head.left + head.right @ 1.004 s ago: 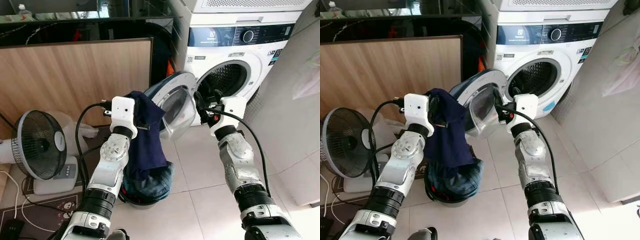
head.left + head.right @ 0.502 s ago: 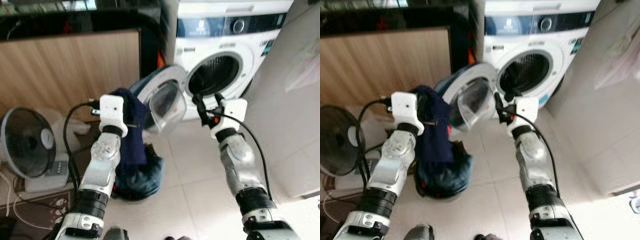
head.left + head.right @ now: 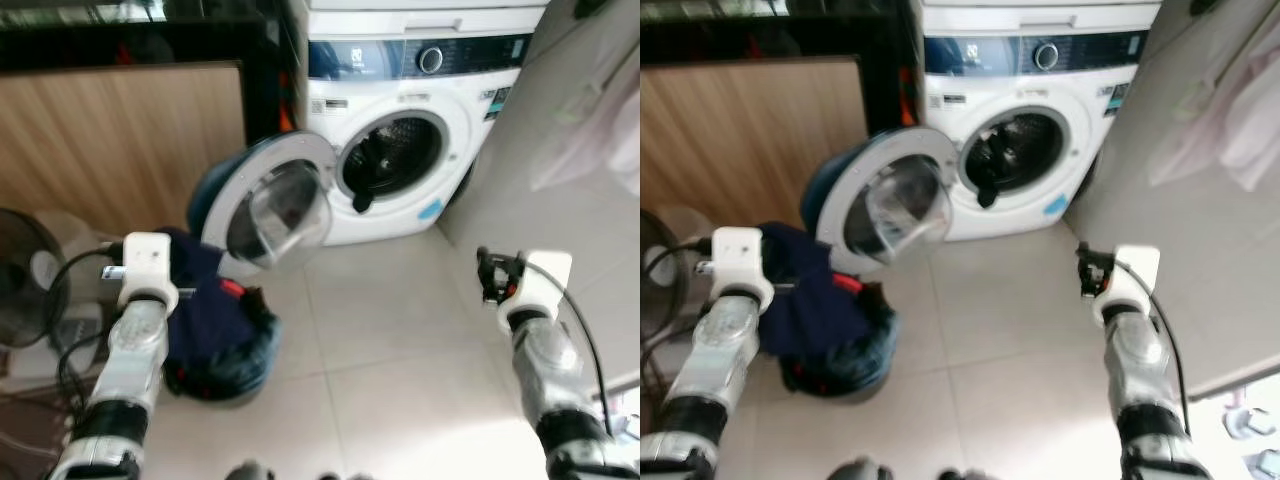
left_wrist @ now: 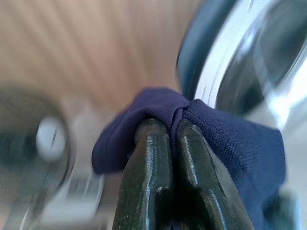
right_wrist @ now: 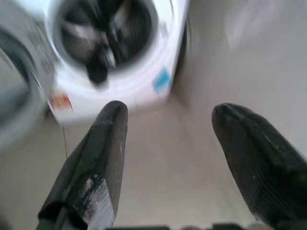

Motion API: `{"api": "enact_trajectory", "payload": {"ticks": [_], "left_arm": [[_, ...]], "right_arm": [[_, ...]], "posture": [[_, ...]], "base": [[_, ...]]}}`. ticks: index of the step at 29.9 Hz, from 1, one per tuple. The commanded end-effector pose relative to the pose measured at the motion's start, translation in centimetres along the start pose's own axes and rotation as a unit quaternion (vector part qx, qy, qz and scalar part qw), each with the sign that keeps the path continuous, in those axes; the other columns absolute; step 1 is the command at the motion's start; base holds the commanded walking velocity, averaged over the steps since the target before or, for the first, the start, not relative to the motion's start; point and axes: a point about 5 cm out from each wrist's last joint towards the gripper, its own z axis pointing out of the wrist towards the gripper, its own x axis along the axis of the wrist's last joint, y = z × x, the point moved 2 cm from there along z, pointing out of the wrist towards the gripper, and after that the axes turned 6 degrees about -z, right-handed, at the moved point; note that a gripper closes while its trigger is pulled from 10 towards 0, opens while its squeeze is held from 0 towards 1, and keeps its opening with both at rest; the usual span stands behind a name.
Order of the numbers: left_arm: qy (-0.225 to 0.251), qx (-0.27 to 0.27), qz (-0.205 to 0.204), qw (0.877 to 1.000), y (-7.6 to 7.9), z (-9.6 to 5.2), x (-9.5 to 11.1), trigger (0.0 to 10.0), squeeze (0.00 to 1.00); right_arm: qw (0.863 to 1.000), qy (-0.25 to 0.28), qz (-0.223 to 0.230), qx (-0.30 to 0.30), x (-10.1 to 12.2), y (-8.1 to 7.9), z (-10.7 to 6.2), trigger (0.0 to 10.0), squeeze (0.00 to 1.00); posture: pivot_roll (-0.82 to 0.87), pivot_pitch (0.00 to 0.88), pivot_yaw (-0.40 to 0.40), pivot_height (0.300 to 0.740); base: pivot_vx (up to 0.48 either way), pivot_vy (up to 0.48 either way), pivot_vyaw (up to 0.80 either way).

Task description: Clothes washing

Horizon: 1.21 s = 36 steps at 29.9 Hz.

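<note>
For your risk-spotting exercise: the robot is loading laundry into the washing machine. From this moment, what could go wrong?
1. The left tool pinches only a small fold of the navy garment; it might slip free.
2. The open washer door stands between the basket and the drum, so the hanging cloth could snag on it.
3. A dark item droops over the drum's lip and could fall out.

The light is soft daylight, bright and even, and my head views are lightly blurred everywhere. The pale tiled floor (image 3: 400, 330) looks washed out. The round glass door (image 3: 275, 205) carries pale reflections. In my wrist views only my black fingers (image 4: 160, 182) and the navy cloth they hold stay sharp; everything behind them is smeared.
</note>
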Motion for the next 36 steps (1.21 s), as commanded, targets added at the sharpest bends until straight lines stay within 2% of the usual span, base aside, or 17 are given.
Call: {"api": "enact_trajectory", "payload": {"ticks": [1,2,3,7,9,10,11,12,13,14,17,22,23,27,31,34,36], "left_arm": [[-0.028,0.003,0.007,1.0,0.0,-0.6,-1.9,10.0,0.0],[-0.052,0.006,0.006,0.999,-0.2,-1.1,-3.2,10.0,0.0],[-0.052,0.006,0.006,0.999,-0.2,-1.1,-3.2,10.0,0.0],[-0.131,0.024,-0.008,0.991,-0.7,-3.2,-7.6,10.0,0.0],[-0.155,0.045,-0.06,0.985,-1.1,-3.9,-8.8,10.0,0.0],[-0.168,0.059,-0.071,0.982,-1.5,-4.3,-9.5,10.0,0.0],[-0.19,0.111,-0.144,0.965,-2.9,-5.0,-10.5,10.0,0.0],[-0.193,0.129,-0.172,0.957,-3.3,-5.2,-10.8,10.0,0.0],[-0.193,0.129,-0.172,0.957,-3.3,-5.2,-10.8,10.0,0.0],[-0.2,0.151,-0.19,0.949,-4.4,-5.6,-11.2,10.0,0.0],[-0.231,0.14,-0.149,0.951,-4.5,-6.5,-12.4,10.0,0.0],[-0.284,0.106,-0.109,0.947,-3.0,-8.6,-14.7,10.0,0.0],[-0.299,0.099,-0.109,0.943,-2.4,-9.5,-15.5,10.0,0.0],[-0.315,0.103,-0.122,0.936,-2.0,-10.4,-16.4,10.0,0.0],[-0.32,0.103,-0.12,0.934,-1.9,-10.7,-16.6,10.0,0.0],[-0.323,0.102,-0.116,0.934,-1.8,-10.8,-16.7,10.0,0.0],[-0.323,0.102,-0.115,0.934,-1.8,-10.8,-16.7,10.0,0.0]], "right_arm": [[0.998,-0.065,0.0,-0.011,-3.2,0.5,-1.1,10.0,0.0],[0.997,-0.08,-0.002,-0.01,-4.2,0.5,-1.5,10.0,0.0],[0.997,-0.08,-0.002,-0.01,-4.2,0.5,-1.5,10.0,0.0],[0.987,-0.159,0.009,-0.015,-8.3,0.4,-3.6,10.0,0.0],[0.983,-0.182,0.011,-0.02,-9.5,0.5,-4.4,10.0,0.0],[0.981,-0.195,0.012,-0.022,-10.1,0.5,-4.9,10.0,0.0],[0.975,-0.222,0.013,-0.018,-11.4,0.3,-5.8,10.0,0.0],[0.973,-0.229,0.012,-0.016,-11.8,0.3,-6.1,10.0,0.0],[0.973,-0.229,0.012,-0.016,-11.8,0.3,-6.1,10.0,0.0],[0.968,-0.25,0.012,-0.018,-12.9,0.3,-7.0,10.0,0.0],[0.962,-0.274,0.014,-0.016,-14.1,0.1,-8.1,10.0,0.0],[0.954,-0.299,0.014,-0.018,-15.2,0.1,-9.1,10.0,0.0],[0.952,-0.305,0.017,-0.019,-15.6,0.1,-9.5,10.0,0.0],[0.947,-0.322,0.012,-0.018,-16.3,1.0,-10.5,10.0,0.0],[0.943,-0.332,0.009,-0.02,-16.7,1.8,-11.1,10.0,0.0],[0.938,-0.346,0.009,-0.029,-17.3,3.1,-12.2,10.0,0.0],[0.937,-0.348,0.008,-0.029,-17.4,3.2,-12.3,10.0,0.0]], "posture": [[0.12,0.103,-0.044,0.74],[0.12,0.098,-0.047,0.74],[0.12,0.098,-0.047,0.74],[0.11,0.086,-0.058,0.74],[0.11,0.087,-0.059,0.74],[0.11,0.084,-0.058,0.74],[0.1,0.084,-0.06,0.74],[0.09,0.086,-0.063,0.74],[0.09,0.086,-0.063,0.74],[0.12,0.083,-0.074,0.74],[0.12,0.085,-0.078,0.74],[0.1,0.085,-0.079,0.74],[0.09,0.088,-0.082,0.74],[0.09,0.096,-0.091,0.74],[0.1,0.109,-0.096,0.74],[0.1,0.131,-0.103,0.74],[0.1,0.131,-0.103,0.74]], "base": [[0.0,-0.326,0.0],[0.0,-0.33,0.0],[0.0,-0.33,0.0],[0.0,-0.326,0.0],[0.0,-0.334,0.0],[0.0,-0.341,0.0],[0.0,-0.337,0.0],[0.0,-0.337,0.0],[0.0,-0.337,0.0],[0.0,-0.304,0.0],[0.0,-0.304,0.0],[0.0,-0.303,0.0],[0.0,-0.307,0.0],[0.0,-0.307,0.0],[0.0,-0.306,0.0],[0.0,-0.181,0.0],[0.0,0.0,0.0]]}}
